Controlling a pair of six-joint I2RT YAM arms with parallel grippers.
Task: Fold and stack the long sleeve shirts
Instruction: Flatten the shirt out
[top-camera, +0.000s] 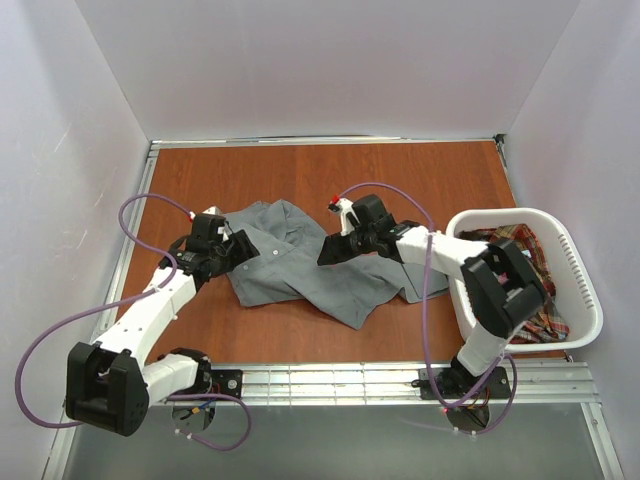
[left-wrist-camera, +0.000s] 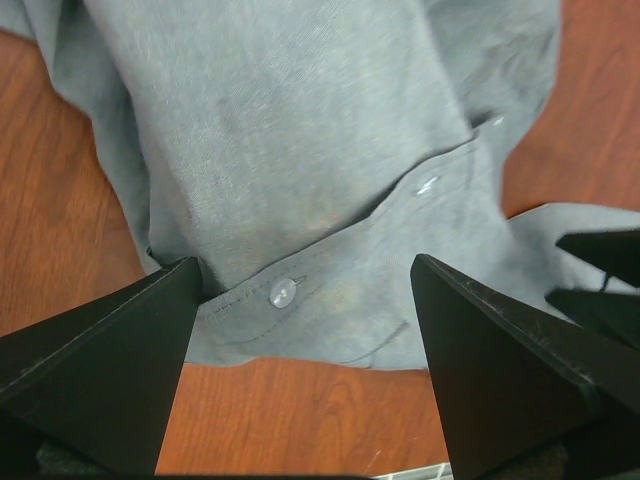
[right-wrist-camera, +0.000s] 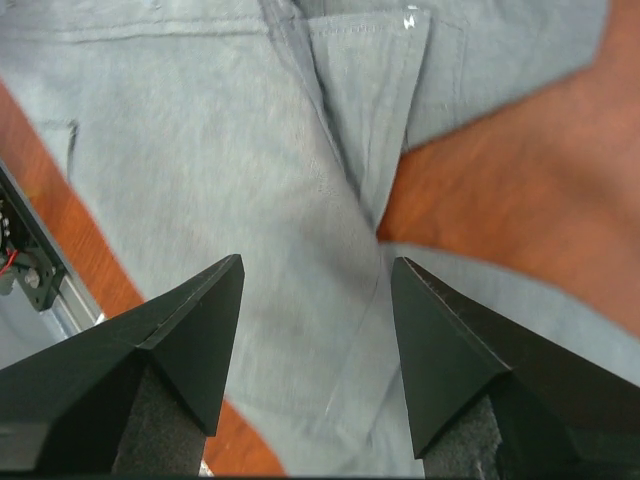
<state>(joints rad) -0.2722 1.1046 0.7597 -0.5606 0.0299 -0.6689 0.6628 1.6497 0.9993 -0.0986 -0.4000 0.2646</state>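
Shirt (top-camera: 300, 268) ctr of table (top-camera: 400, 170); basket (top-camera: 588, 298) R of it, 2nd shirt (top-camera: 535, 246) inside.

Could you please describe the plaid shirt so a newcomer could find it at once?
Start at the white basket at the table's right edge. The plaid shirt lies bunched inside it; its red, navy and yellow checks set it apart from the plain grey shirt spread on the wood.

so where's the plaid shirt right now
In the top view, the plaid shirt lies inside the white basket on the right side, just beyond the grey shirt.
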